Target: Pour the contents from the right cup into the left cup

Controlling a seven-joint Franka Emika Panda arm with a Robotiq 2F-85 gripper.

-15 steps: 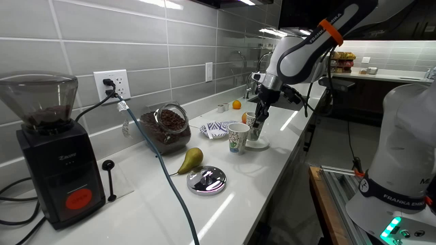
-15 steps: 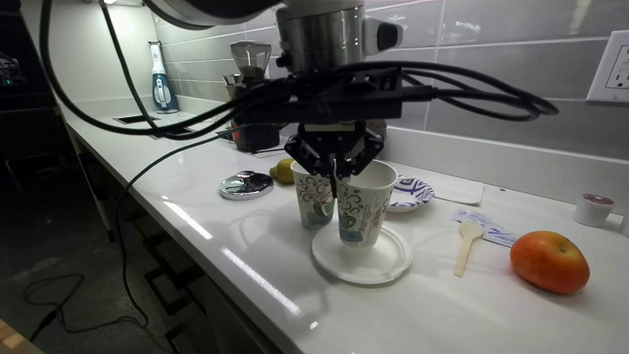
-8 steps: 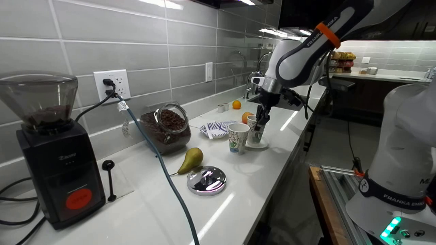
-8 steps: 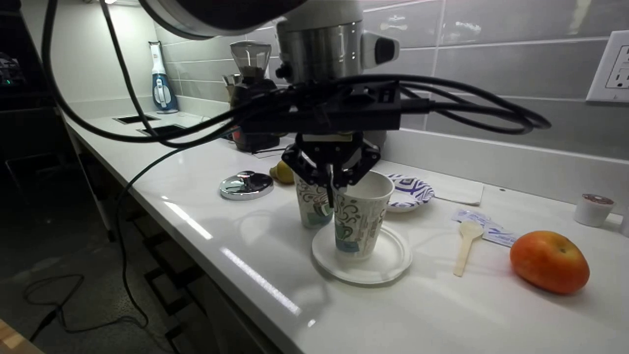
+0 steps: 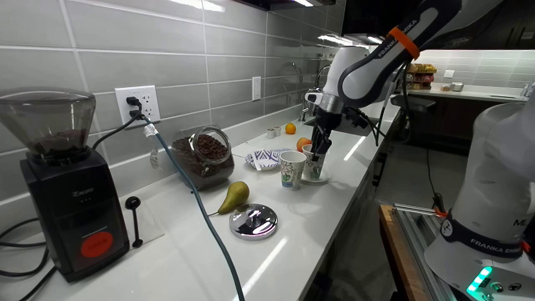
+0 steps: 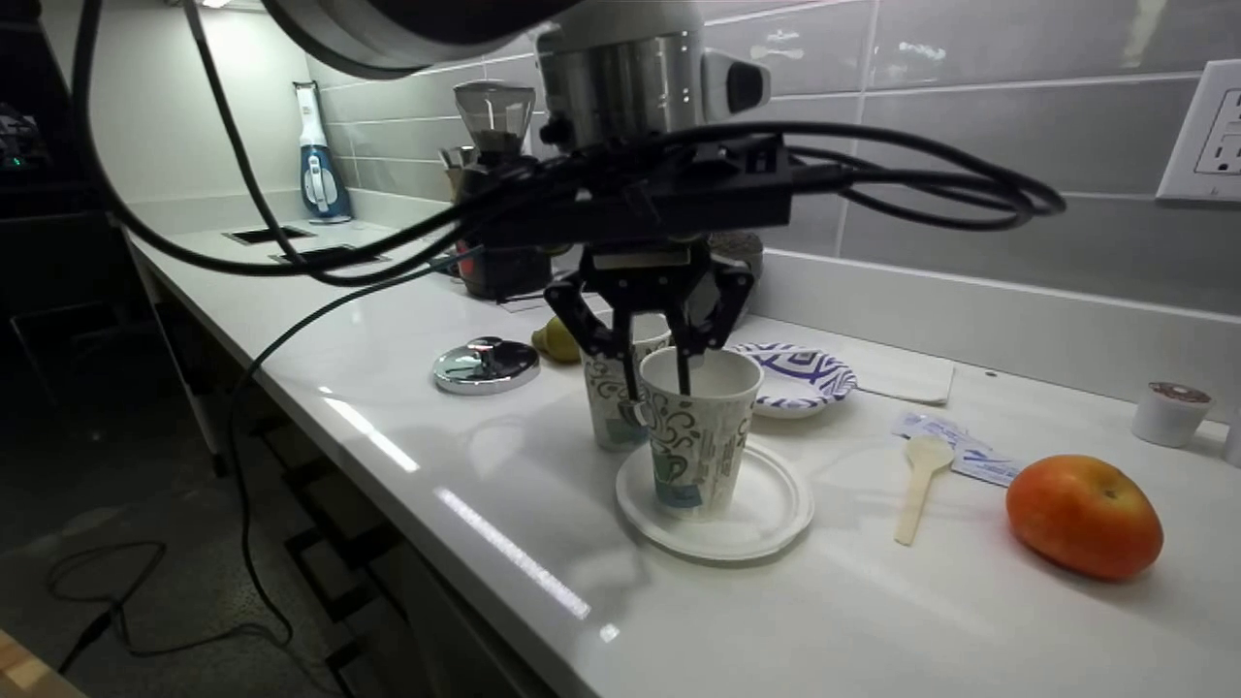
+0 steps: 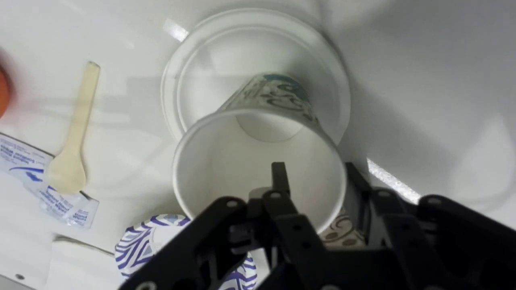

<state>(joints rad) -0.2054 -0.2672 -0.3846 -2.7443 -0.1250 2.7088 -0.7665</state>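
- right cup (image 6: 696, 451): printed paper cup, no handle, mouth up, standing on the plate (image 6: 776, 509); left cup (image 5: 291, 169) is right beside it, upright on the counter (image 6: 824, 620)
- gripper (image 6: 659, 395) is spread, straddling the right cup's wall: one fingertip (image 7: 279, 175) inside the mouth, the other just outside the rim. Wrist view shows a gap between wall and inner finger, so nothing is clamped
- handling, my guess: light, thin-walled, soft under squeeze, coating a bit slick. Won't shatter, will crease
- contents: can't make any out in the wrist view, fingers hide part of the inside, so weight is unknown
- where to grab: pinch the wall across the rim, that's probably the stiffest band. Pads deep enough to catch wall below the lip, low force
- avoid squeezing the whole body lower down, likely to buckle
- risk: one-wall pinch could let the cup swivel when tipped, so check grip with a small lift first. Left cup probably topples easily, don't nudge it
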